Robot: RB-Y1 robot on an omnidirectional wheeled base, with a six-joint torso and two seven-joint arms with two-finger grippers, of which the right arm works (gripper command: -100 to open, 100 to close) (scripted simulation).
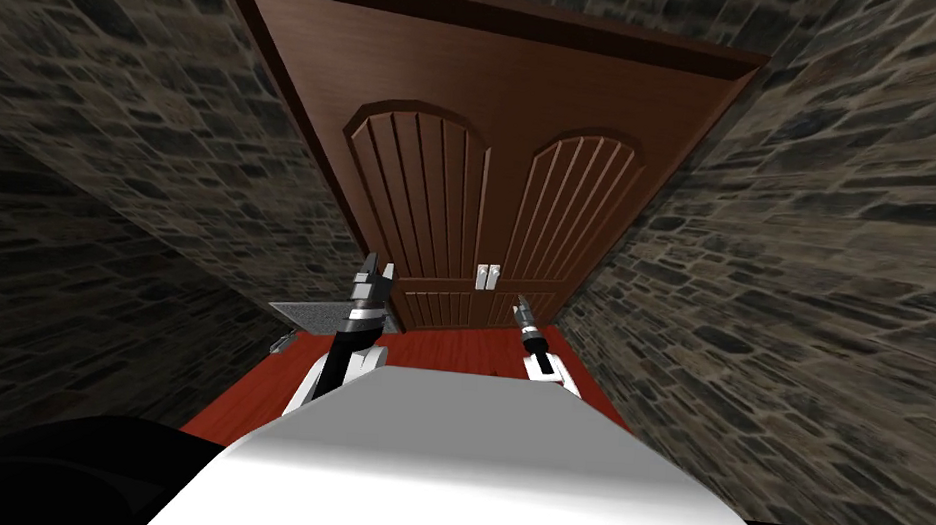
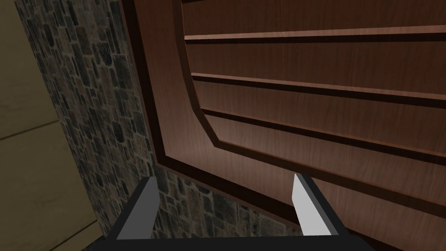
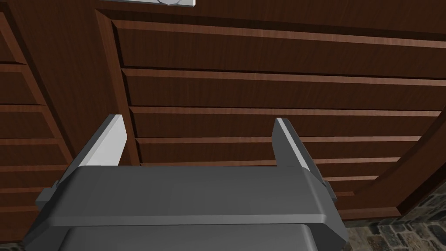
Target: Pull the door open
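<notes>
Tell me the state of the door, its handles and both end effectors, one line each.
Door: shut, both leaves flush in the frame.
Handles: side by side at the middle seam, nothing gripping them.
Left end effector: open, empty, facing the left leaf's edge by the stone wall.
Right end effector: open, empty, facing the right leaf's slatted panel.
</notes>
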